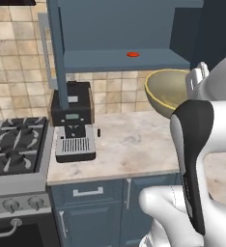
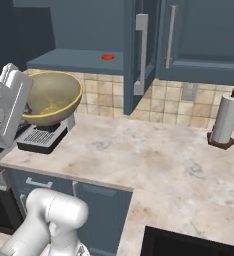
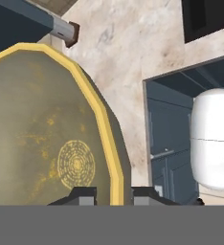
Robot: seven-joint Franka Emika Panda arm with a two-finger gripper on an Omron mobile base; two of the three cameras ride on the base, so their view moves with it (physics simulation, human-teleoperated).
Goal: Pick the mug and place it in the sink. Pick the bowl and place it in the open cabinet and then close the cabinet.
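Above the counter: we see the wide, round olive-tan bowl with its glossy yellowish inside (image 2: 50, 97) carried in the air, tilted, to the right of the black and silver coffee machine (image 1: 74, 128).
Grip: our two-finger gripper (image 3: 113, 195) is narrowed on the bowl's yellow rim, one tip inside the wall and one outside, as the hand view shows.
Key relation: the blue shelf of the open dark slate-blue wall cabinet (image 2: 79, 59) lies above and behind the bowl; we judge the coming move is up and forward onto that shelf.
Door: it stands swung open beside the opening, its slim silver handle (image 2: 140, 54) facing us.
Shelf contents: a small red disc (image 2: 107, 57) sits on it; room remains beside it.
Sink: a black recessed corner (image 2: 189, 242) shows at the counter's near edge; we cannot tell its contents.
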